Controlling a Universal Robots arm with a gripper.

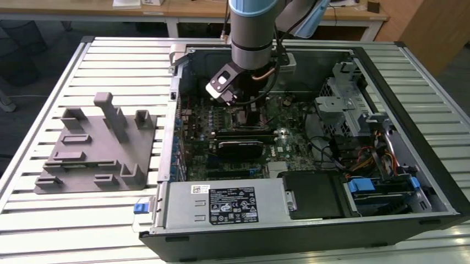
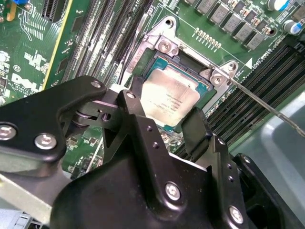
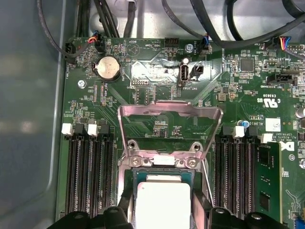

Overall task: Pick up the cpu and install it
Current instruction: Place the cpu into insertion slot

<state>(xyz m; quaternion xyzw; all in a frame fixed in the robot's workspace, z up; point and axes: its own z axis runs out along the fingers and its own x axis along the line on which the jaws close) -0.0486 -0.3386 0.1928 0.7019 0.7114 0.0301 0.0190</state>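
Gripper (image 2: 166,113) fingers (image 2: 137,107) stand open around the cpu (image 2: 167,95) at two opposite edges; we note it seated in the open motherboard socket (image 2: 163,45). Grey holder block (image 1: 96,146) sits on the counter (image 1: 66,231), 9 o'clock of the computer case (image 1: 294,242), exterior view.

— The cpu (image 2: 167,98): what colour?
— Pale silver-grey top, green rim, over a green motherboard (image 2: 28,62) with fine pale print.
— And the gripper (image 2: 162,109)?
— Black. The moulded holder block (image 1: 92,148) at the exterior view's left is plain grey, on a ribbed silvery table (image 1: 110,55).
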